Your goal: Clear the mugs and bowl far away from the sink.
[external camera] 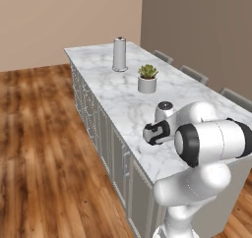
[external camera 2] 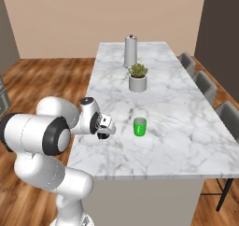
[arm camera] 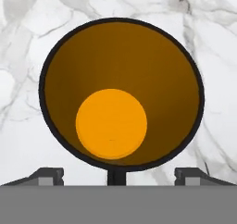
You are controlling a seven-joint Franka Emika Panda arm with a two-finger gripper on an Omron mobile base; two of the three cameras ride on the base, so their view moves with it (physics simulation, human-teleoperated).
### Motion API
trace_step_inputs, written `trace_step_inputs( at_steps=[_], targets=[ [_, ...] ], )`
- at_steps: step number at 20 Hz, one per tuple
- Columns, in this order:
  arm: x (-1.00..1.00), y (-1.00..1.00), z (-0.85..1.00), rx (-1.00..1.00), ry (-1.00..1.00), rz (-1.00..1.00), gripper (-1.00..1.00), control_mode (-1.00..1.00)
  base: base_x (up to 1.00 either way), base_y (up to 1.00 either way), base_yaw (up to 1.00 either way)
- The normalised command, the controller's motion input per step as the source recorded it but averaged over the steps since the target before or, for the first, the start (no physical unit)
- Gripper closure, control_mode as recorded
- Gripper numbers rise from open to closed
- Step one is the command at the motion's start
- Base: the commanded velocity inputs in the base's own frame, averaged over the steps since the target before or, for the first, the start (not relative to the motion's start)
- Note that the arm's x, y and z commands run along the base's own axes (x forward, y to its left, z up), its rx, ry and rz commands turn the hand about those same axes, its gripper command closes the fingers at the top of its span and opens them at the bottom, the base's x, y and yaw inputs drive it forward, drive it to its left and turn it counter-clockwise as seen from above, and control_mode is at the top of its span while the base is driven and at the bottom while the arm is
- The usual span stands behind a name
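Black mug [arm camera: 121, 93] beneath spread gripper [arm camera: 119, 174]

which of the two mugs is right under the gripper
The black mug with the orange inside: the hand view looks straight down into it, with the open gripper at its rim. The green mug stands apart on the marble counter, to the gripper's right.

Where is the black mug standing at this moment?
In the hand view the black mug stands on the marble counter, directly below the open end effector; the right base view puts that spot left of the green mug.
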Motion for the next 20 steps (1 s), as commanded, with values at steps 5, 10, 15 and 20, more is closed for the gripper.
trace_step_inputs(
  at_steps=[5,10,15,20],
  targets=[
    [0.08,0.0,0.08,0.01,0.13,0.0,-1.0,-1.0,0.0,0.0,0.0],
    [0.02,-0.02,0.16,0.02,0.08,0.0,-1.0,-1.0,0.0,0.0,0.0],
    [0.0,0.0,0.26,0.0,0.0,0.0,-1.0,-1.0,0.0,0.0,0.0],
    [-0.07,0.0,0.35,0.0,-0.04,0.0,-1.0,-1.0,0.0,0.0,0.0]
  ],
)
